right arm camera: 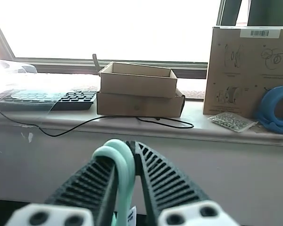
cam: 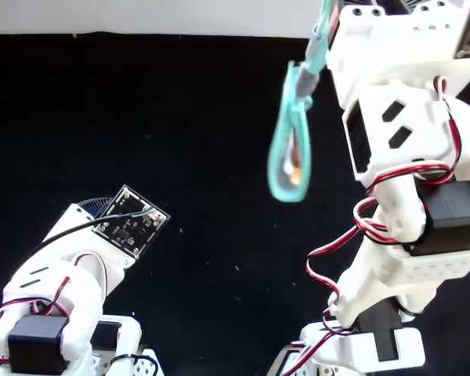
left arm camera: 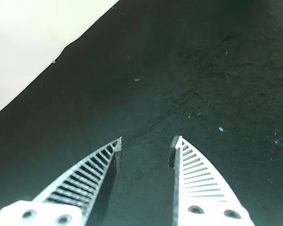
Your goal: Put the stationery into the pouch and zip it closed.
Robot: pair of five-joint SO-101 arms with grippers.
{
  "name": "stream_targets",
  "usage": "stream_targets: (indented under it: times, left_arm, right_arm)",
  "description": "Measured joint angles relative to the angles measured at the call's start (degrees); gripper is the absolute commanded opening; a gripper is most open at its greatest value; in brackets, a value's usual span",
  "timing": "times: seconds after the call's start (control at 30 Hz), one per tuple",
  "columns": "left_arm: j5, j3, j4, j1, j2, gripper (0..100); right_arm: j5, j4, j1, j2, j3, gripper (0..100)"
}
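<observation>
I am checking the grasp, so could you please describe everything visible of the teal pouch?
The teal pouch hangs in mid-air over the black table, pinched at its upper end by the right gripper. Soft-looking, it sags into a long narrow loop; something orange and white shows inside near its lower end. Its zip state is unclear.

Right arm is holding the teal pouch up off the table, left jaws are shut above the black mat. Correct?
Not quite. The left gripper is not shut: the left wrist view shows its jaws apart, with bare black mat between them. The rest holds: the right gripper is shut on the teal pouch, which hangs clear of the table.
</observation>
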Motion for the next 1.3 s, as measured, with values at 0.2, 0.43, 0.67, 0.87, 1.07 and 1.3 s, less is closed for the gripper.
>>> stream_targets:
  times: [0.2, 0.43, 0.67, 0.87, 1.07, 1.3]
  left_arm:
    - [2.3, 0.0, -4.7, 0.0, 0.0, 11]
    - [7.6, 0.2, -8.0, 4.3, 0.1, 1]
    - [7.6, 0.2, -9.3, 5.0, 0.1, 9]
    - [7.7, 0.2, -10.0, 5.0, 0.1, 17]
    - [7.7, -0.4, -10.3, 5.7, 0.1, 17]
    - [8.0, -7.8, -10.3, 10.9, 4.5, 17]
  right_arm:
    - [0.0, -1.8, -1.9, 0.0, 0.0, 0.6]
    - [3.0, -3.3, -10.6, 0.0, 0.0, 0.6]
    - [4.5, -3.3, -19.1, 0.0, 0.0, 0.6]
    - [4.5, -3.7, -22.5, -0.1, 6.0, 0.6]
    - [4.5, -3.7, -22.5, 0.0, 10.7, 0.6]
    - [3.9, -2.9, -22.6, 0.0, 10.7, 0.6]
